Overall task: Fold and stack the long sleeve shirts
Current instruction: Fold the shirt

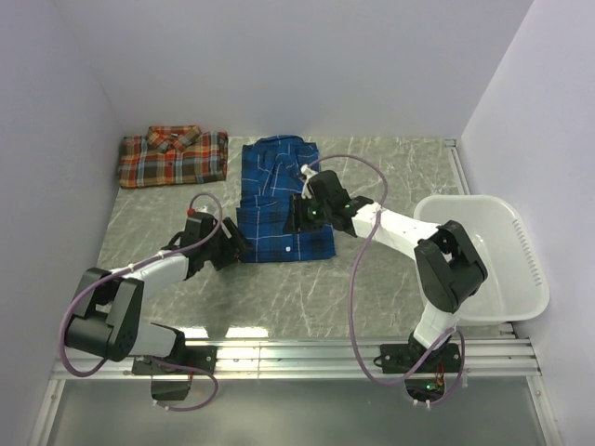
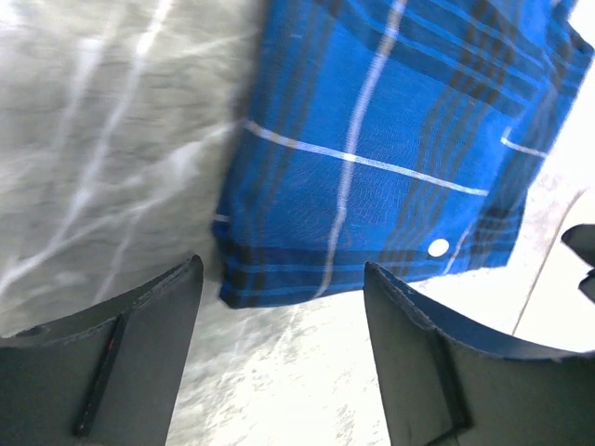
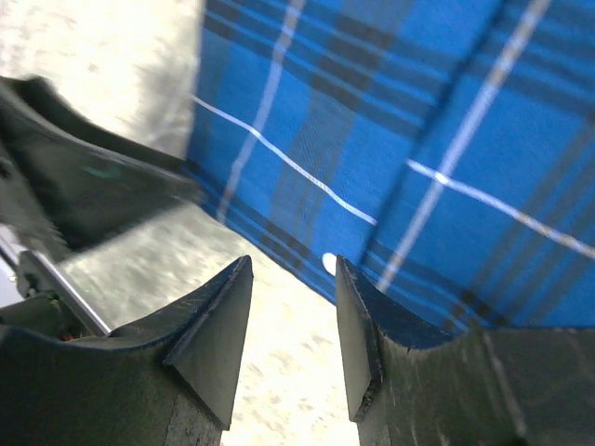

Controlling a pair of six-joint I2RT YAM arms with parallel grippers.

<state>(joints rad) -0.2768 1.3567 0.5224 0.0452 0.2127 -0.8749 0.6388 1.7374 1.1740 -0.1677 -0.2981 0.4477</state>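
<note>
The blue plaid shirt (image 1: 279, 200) lies folded in a long rectangle at the table's middle. The red-orange plaid shirt (image 1: 173, 155) lies folded at the back left, apart from it. My left gripper (image 1: 234, 243) is open and empty at the blue shirt's near left corner; in the left wrist view (image 2: 284, 307) that corner (image 2: 372, 158) lies just beyond the fingertips. My right gripper (image 1: 302, 216) is open and empty over the blue shirt's near right part; in the right wrist view (image 3: 293, 307) the shirt's near edge (image 3: 390, 158) lies just ahead of the fingers.
A white plastic basket (image 1: 521, 269) stands at the right edge of the grey marbled table (image 1: 372, 279). White walls close in the back and sides. The left arm (image 3: 84, 186) shows close by in the right wrist view.
</note>
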